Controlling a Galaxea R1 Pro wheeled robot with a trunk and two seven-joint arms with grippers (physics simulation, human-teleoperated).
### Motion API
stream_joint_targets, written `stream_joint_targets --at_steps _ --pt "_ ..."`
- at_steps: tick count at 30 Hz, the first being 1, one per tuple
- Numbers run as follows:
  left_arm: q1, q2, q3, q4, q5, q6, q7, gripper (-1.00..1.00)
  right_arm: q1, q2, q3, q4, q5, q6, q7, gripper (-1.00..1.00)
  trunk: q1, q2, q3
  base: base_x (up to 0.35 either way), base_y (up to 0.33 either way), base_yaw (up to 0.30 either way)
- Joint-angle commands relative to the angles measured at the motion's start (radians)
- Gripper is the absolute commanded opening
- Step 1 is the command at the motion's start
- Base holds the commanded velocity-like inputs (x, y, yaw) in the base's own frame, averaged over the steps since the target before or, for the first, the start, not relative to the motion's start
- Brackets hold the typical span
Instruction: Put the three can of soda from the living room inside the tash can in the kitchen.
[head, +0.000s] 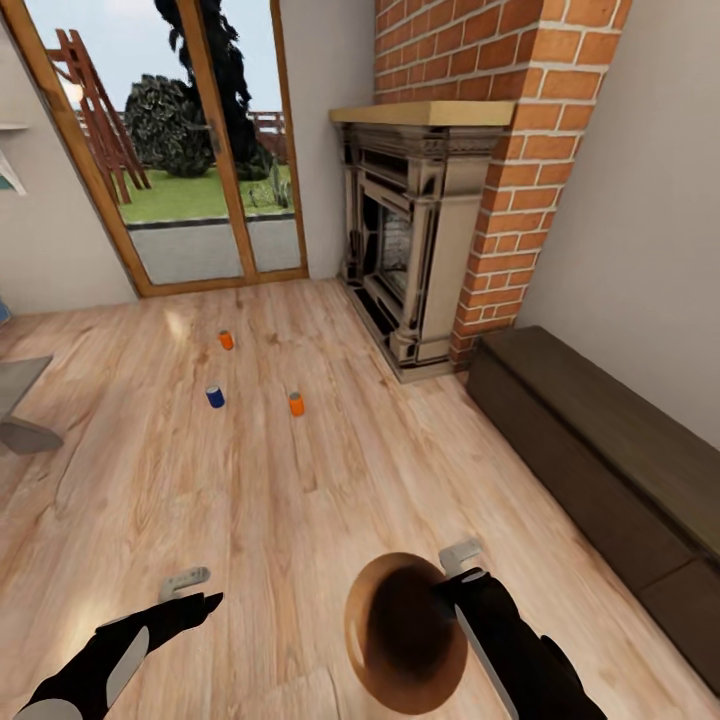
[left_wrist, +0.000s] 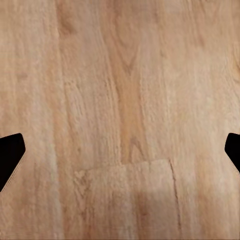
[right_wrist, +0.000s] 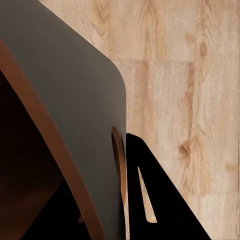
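Light wood plank floor (head: 330, 480) runs across the whole living room in my head view, grain lines clear, with a soft glare patch near the glass doors. Wood-framed glass doors (head: 190, 150) stand at the far left, showing lawn and dark shrubs outside. Right of them sits an ornate stone fireplace (head: 415, 250) under a pale mantel, set against a red brick chimney wall (head: 520, 130). A long dark brown low bench (head: 600, 460) lies along the plain right wall.

Three soda cans stand upright on the floor, well apart from each other, between me and the doors: a bright orange can (head: 226, 340) farthest off, a dark blue can (head: 215, 397) nearer and to the left, a second orange can (head: 296, 404) to its right. None touches a gripper.

I have the round tapered trash bin with a copper-brown inside (head: 405, 635) held at its rim by my right gripper (head: 452, 585), opening facing the camera. In the right wrist view a black finger (right_wrist: 150, 195) presses against the bin's wall (right_wrist: 75, 110), so the fingers are clamped on it.

My left gripper (head: 195, 590) hangs over bare floor; in the left wrist view its dark fingertips (left_wrist: 10, 155) sit at opposite edges, spread wide, holding nothing.
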Motion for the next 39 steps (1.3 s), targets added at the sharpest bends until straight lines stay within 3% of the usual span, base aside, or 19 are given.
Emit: stream_joint_targets --at_steps 1,30,39 --pt "0.0 0.0 0.0 0.0 0.0 0.0 -0.001 1.0 0.0 0.0 0.0 0.0 -0.008 -0.001 0.004 -1.0 0.0 0.0 0.0 0.328 0.0 0.245" --pt "0.0 0.001 0.002 0.0 0.001 -0.001 -0.005 1.0 0.0 0.001 -0.001 0.0 -0.011 -0.001 0.004 -1.0 0.0 0.0 -0.006 0.328 -0.013 0.238" --pt "0.0 0.001 0.002 0.0 0.001 0.0 -0.003 1.0 0.0 0.001 -0.001 0.0 -0.012 -0.001 0.004 -1.0 0.0 0.0 -0.008 0.327 -0.134 0.062"
